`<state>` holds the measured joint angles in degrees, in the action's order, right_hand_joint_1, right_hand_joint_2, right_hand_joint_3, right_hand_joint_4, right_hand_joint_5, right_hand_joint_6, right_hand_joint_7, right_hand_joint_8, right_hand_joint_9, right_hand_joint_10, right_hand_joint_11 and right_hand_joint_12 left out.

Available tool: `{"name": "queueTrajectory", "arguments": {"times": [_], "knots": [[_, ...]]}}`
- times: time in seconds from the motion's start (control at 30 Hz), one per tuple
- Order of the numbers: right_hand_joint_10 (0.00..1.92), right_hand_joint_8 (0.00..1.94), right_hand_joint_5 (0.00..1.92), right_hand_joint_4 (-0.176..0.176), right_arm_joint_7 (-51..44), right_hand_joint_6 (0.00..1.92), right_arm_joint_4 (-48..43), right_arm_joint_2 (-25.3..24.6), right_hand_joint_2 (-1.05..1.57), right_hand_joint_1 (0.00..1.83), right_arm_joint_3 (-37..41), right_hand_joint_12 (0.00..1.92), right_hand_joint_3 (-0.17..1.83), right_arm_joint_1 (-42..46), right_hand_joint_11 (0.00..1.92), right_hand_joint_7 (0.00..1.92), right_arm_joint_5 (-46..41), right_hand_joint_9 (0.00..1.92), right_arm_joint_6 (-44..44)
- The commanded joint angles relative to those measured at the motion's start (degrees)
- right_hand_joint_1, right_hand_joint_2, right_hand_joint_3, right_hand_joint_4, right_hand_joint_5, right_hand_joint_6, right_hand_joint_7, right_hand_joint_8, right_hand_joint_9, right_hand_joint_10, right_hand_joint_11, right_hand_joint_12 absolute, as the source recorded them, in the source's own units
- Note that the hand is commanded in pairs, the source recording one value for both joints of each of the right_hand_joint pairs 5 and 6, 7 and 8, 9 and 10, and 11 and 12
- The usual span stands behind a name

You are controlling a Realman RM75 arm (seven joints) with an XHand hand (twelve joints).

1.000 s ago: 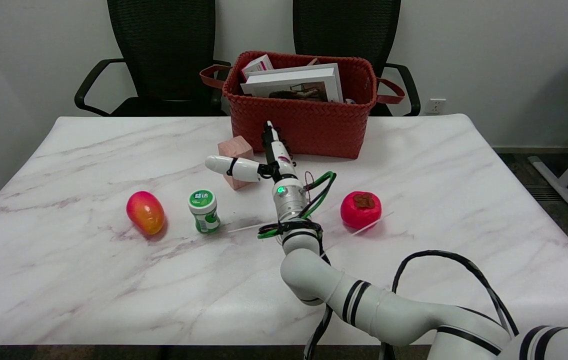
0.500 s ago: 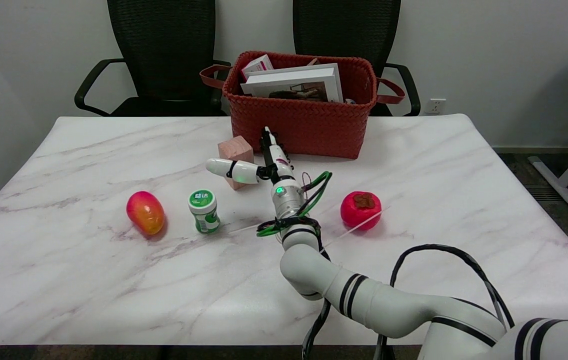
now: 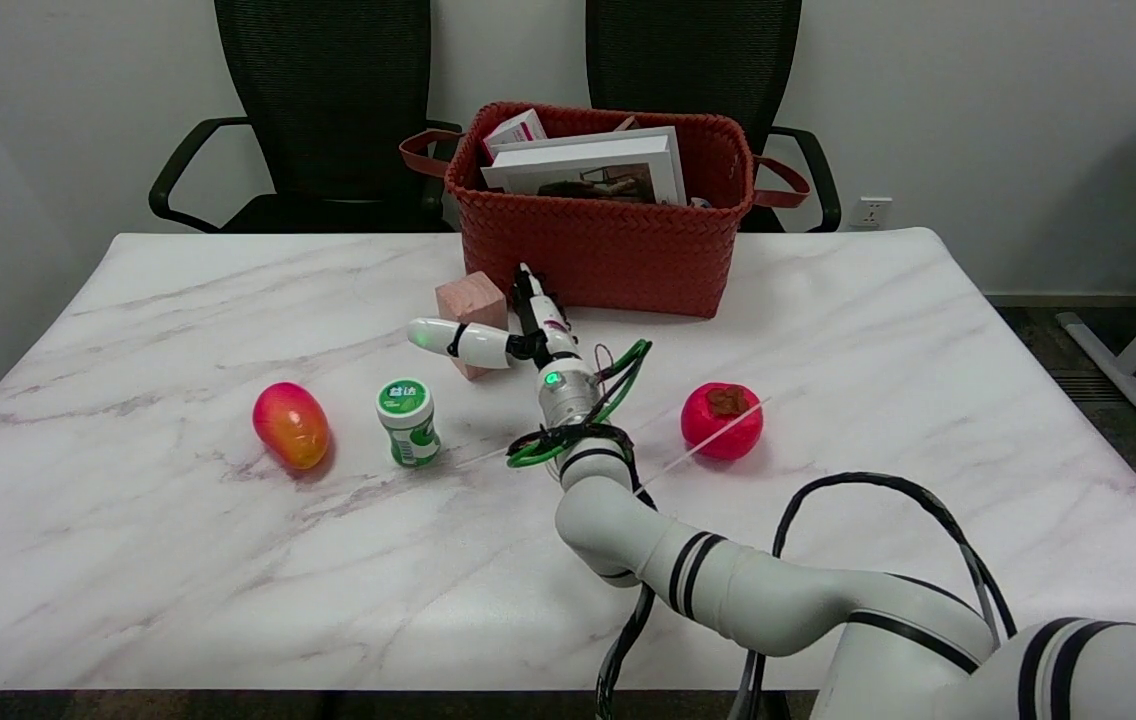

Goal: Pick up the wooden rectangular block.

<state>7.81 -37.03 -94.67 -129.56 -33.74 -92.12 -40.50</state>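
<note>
One wooden block, pale pink-brown, sits on the marble table just in front of the left end of the red woven basket. We see it upright on the tabletop, one corner turned toward us. We note the right hand right at the block: the thumb stretches out across the block's near face, and the other fingers point up along its right side, toward the basket. The hand is spread wide around the block; we cannot tell whether any finger actually touches it, and the block is not lifted. The white arm reaches in from the lower right, with green and black cables looped at the wrist.

To the left of the arm, nearer us than the block, stands a small green-and-white bottle, and farther left lies a red-and-yellow mango. On the other side of the arm sits a red persimmon. The basket holds a book and a small box. Two black chairs stand behind the table.
</note>
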Motion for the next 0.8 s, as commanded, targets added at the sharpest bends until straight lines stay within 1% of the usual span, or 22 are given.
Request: {"name": "queueTrajectory", "arguments": {"times": [0.03,0.43,0.57,0.8], "knots": [[0.16,0.13,0.00,0.000,2.1,0.00,4.6,-0.9,0.40,0.84,0.2,0.00,-0.08,-2.3,0.00,0.13,0.3,0.16,2.5],[0.14,0.12,0.00,0.000,2.1,0.00,7.3,-1.2,0.40,0.84,-0.1,0.00,-0.09,-3.5,0.00,0.12,0.4,0.14,2.9],[0.14,0.11,0.00,0.000,2.1,0.00,8.0,-1.3,0.43,0.88,-0.2,0.00,-0.17,-3.9,0.00,0.11,0.4,0.14,3.0],[0.13,0.11,0.00,0.000,1.9,0.00,9.6,-2.2,0.46,0.94,-0.2,0.00,-0.17,-4.8,0.00,0.11,0.4,0.13,3.0]]}}
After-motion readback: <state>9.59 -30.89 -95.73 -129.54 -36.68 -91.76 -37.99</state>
